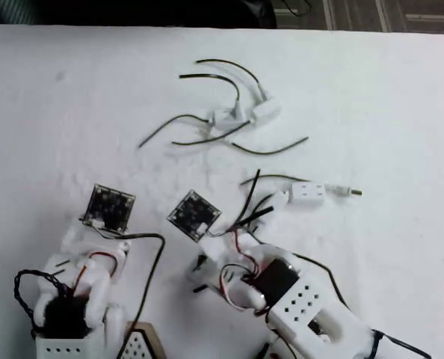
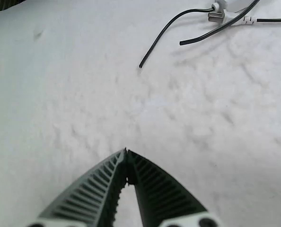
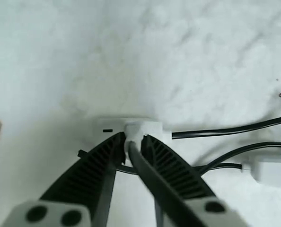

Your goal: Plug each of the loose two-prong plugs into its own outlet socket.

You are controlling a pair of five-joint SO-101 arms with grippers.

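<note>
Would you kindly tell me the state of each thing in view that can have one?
left gripper: shut, empty, over the table.
right gripper: shut on the held plug.
held plug: clamped, at the socket block; seated or not, cannot tell.
socket block: lying flat on the table.
far plugs: lying heaped, cables crossing.

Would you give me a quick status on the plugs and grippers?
Left gripper shut, empty, over table. Right gripper shut on white plug, near socket. Other plugs loose farther out. Black cords alongside.
</note>
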